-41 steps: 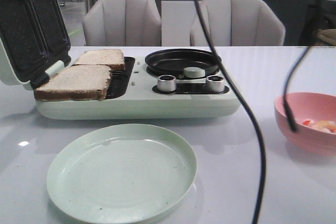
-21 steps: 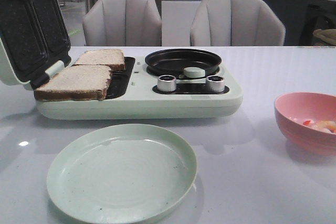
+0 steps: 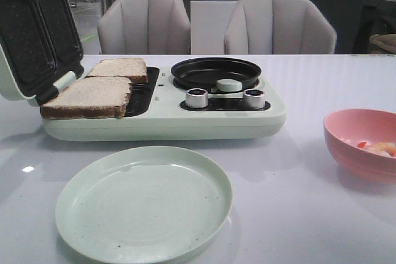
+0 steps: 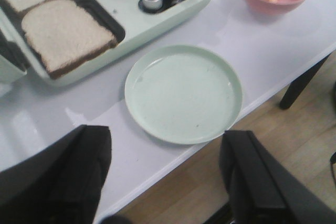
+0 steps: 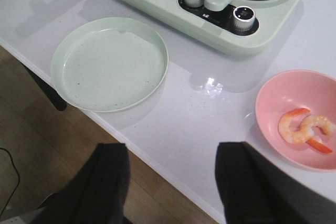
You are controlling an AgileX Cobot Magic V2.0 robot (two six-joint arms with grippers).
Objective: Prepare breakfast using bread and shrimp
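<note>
Two grey chairs (image 3: 216, 23) stand behind the white counter (image 3: 297, 202) in the front view. The black cable that hung across this view a second ago is gone; nothing else has shifted. Two slices of bread (image 3: 90, 96) lie flat on the open sandwich maker (image 3: 161, 112), one behind the other, its lid (image 3: 34, 29) raised at 10 o'clock. A pale green plate (image 3: 143, 202) sits at 6 o'clock, a pink bowl (image 3: 362, 143) at 3 o'clock.

In the left wrist view, the left pincer (image 4: 165, 182) is spread wide and empty above the plate's near rim.

In the right wrist view, the right pincer (image 5: 170, 187) gapes open, empty; two curled shrimp (image 5: 304, 128) lie in the bowl, tails toward its rim.
</note>
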